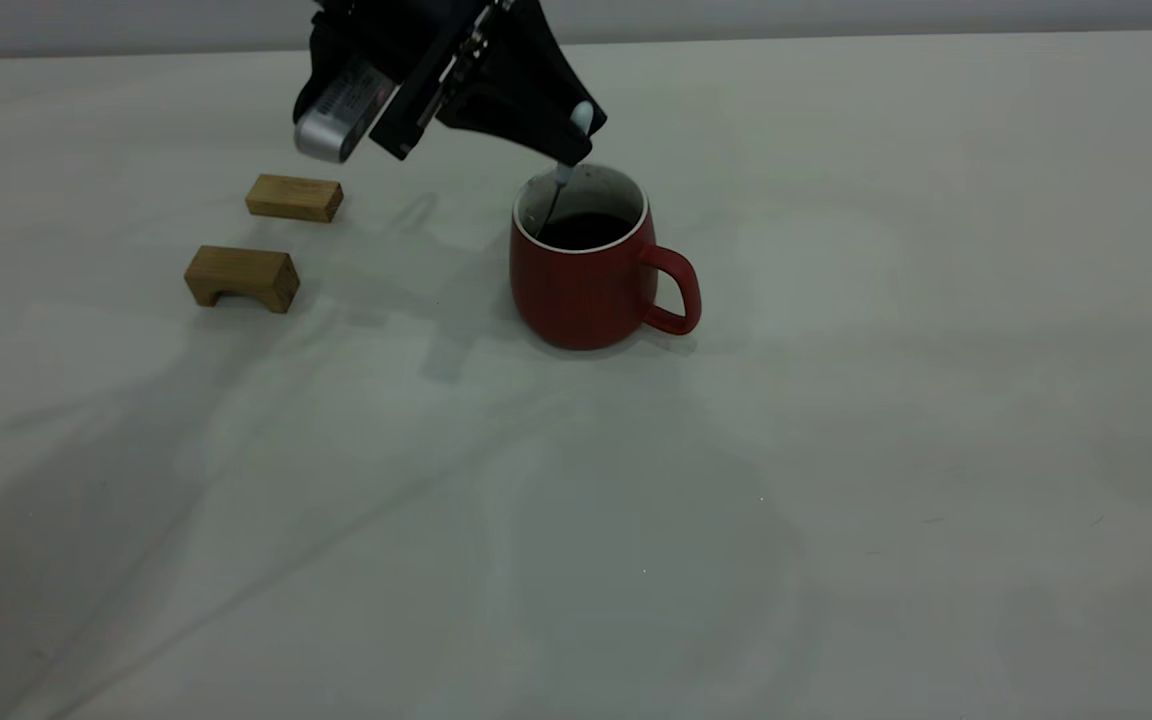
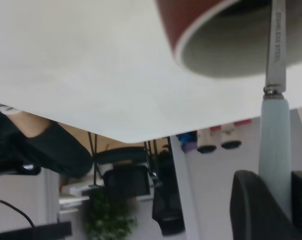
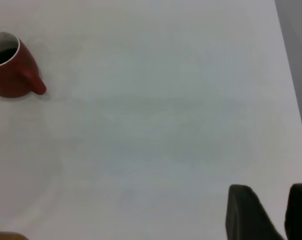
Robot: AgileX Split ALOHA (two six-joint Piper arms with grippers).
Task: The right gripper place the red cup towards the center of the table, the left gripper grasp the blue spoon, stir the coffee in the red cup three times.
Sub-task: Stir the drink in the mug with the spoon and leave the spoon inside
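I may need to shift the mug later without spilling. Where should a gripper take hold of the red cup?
Grip the red cup by its loop handle, coming in from the right-arm side. The handle juts out there with open table beside it, while the left gripper holds the blue spoon over the rim.

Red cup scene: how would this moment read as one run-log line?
left gripper: shut on blue spoon, over red cup | spoon tip: in coffee | right gripper: away, fingers apart, empty
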